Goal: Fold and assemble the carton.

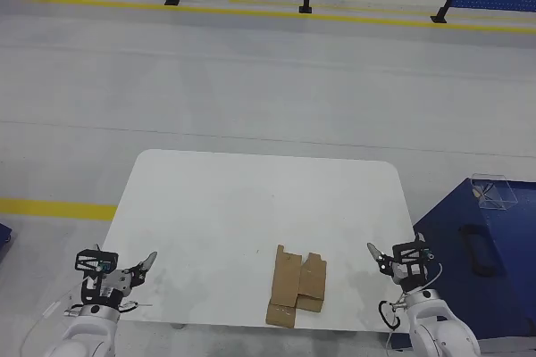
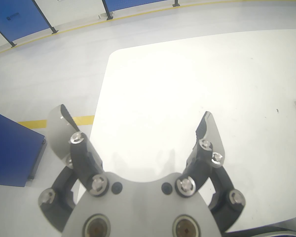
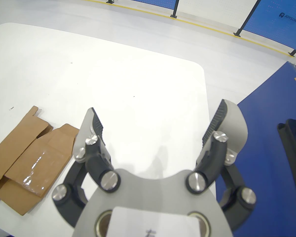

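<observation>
- Top view: I see the flattened carton [image 1: 297, 286] lying near the counter's [image 1: 250, 205] front edge, between my left gripper [image 1: 141, 267] and right gripper [image 1: 381, 258], touching neither.
- Left wrist view: its fingers [image 2: 204, 127] stand spread, holding nothing.
- Right wrist view: the fingers [image 3: 96, 124] are spread too and empty; the carton lies beside them.

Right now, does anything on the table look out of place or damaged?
Nothing looks damaged. The carton lies flat, slightly askew, its near end close to the table's front edge. The left claw and right claw hang open, apart from it.
</observation>
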